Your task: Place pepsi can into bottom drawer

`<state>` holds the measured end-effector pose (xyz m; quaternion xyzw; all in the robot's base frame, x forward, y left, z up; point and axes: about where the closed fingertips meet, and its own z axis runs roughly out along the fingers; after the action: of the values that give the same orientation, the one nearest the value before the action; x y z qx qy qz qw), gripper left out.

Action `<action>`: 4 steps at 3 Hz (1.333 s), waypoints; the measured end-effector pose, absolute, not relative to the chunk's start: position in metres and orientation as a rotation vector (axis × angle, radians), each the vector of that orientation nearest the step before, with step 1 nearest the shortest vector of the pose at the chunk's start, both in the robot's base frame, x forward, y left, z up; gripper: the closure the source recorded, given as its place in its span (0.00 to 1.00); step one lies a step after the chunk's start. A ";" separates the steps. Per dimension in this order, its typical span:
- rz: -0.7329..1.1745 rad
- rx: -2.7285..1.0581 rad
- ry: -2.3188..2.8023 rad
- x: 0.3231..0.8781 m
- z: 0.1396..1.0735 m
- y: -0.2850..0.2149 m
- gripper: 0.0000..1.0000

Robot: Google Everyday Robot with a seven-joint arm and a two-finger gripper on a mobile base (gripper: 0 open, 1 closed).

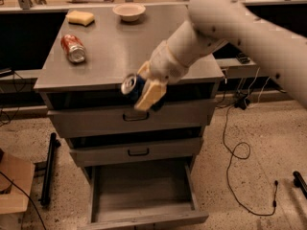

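Observation:
My gripper (144, 92) is shut on the pepsi can (131, 85), a dark blue can with its silver top facing left. I hold it tilted on its side in the air, in front of the cabinet's front edge at the height of the top drawer (134, 116). The bottom drawer (144, 217) is pulled out below, a wide grey tray with nothing in it. The can hangs well above it, over its back part.
A red-orange soda can (73, 48) lies on the grey cabinet top (115, 47) at the left, with a yellow sponge (80, 17) and a pale bowl (129, 11) behind. The middle drawer (136, 151) is shut. Black cables (235, 147) trail on the floor at the right.

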<state>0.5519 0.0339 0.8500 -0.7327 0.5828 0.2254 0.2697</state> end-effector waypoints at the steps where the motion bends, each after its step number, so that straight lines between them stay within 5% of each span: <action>1: 0.718 -2.098 1.699 0.519 0.797 0.028 1.00; 2: 0.886 -2.050 1.922 0.499 0.723 0.018 1.00; 4: 0.888 -2.040 2.057 0.494 0.692 0.016 1.00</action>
<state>0.4937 0.0161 0.6924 -0.6721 0.6778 0.2928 0.0558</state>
